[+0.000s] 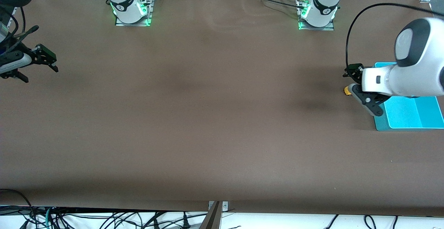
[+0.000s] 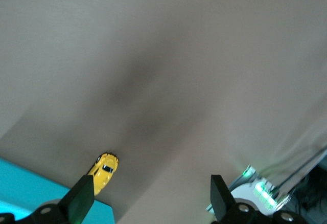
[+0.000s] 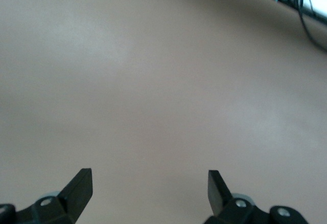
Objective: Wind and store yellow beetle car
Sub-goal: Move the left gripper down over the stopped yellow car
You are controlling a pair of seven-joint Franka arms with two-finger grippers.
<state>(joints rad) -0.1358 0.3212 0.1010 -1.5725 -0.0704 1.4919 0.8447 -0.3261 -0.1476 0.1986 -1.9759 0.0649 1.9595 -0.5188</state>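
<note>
The yellow beetle car (image 1: pixel 346 90) sits on the brown table, close beside the corner of a teal tray (image 1: pixel 409 116), at the left arm's end of the table. In the left wrist view the car (image 2: pixel 104 169) lies just past one fingertip (image 2: pixel 82 196), outside the gap between the fingers. My left gripper (image 1: pixel 351 81) is open and empty, high over the table near the car; it also shows in its own view (image 2: pixel 150 193). My right gripper (image 1: pixel 39 73) is open and empty over bare table at the right arm's end, as its own view (image 3: pixel 149 185) shows.
The teal tray (image 2: pixel 30 188) lies flat under the left arm's wrist. Both arm bases (image 1: pixel 130 8) (image 1: pixel 317 14) stand along the table edge farthest from the front camera. Cables (image 1: pixel 104 220) hang below the nearest edge.
</note>
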